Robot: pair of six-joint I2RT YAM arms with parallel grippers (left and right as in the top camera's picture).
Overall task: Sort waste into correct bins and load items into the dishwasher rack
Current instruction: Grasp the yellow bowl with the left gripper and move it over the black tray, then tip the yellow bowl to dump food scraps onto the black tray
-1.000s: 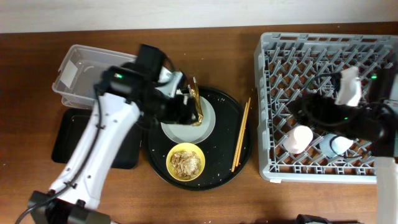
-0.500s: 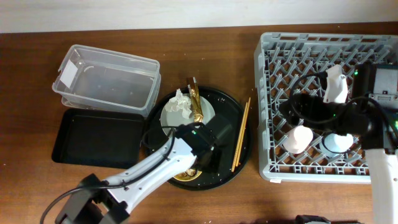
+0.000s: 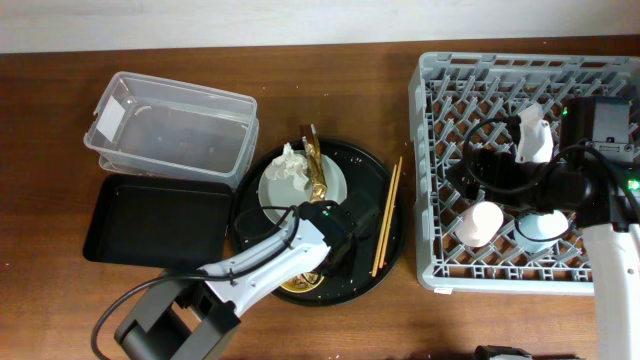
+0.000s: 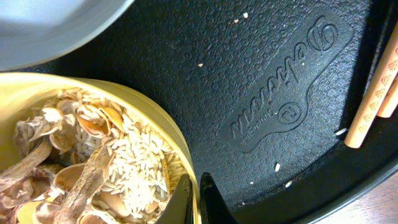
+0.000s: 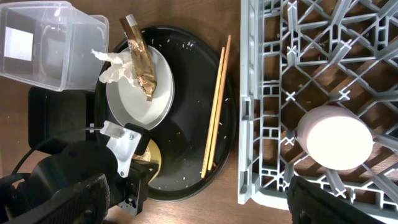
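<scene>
In the left wrist view my left gripper is shut on the rim of the small yellow bowl, one finger inside and one outside. The bowl holds brownish food scraps and rice. From overhead the left arm covers most of the bowl. The grey-green plate carries the crumpled tissue and the gold wrapper. Chopsticks lie on the round black tray. My right gripper hangs open and empty over the dishwasher rack, near the pink cup and the blue cup.
The clear tub stands at the back left, with the shallow black rectangular tray in front of it. In the right wrist view the rack's left wall runs close beside the round tray and the chopsticks.
My left gripper has come down from over the plate to the yellow bowl and closed on its rim. The right arm has shifted slightly over the rack and stays open.
</scene>
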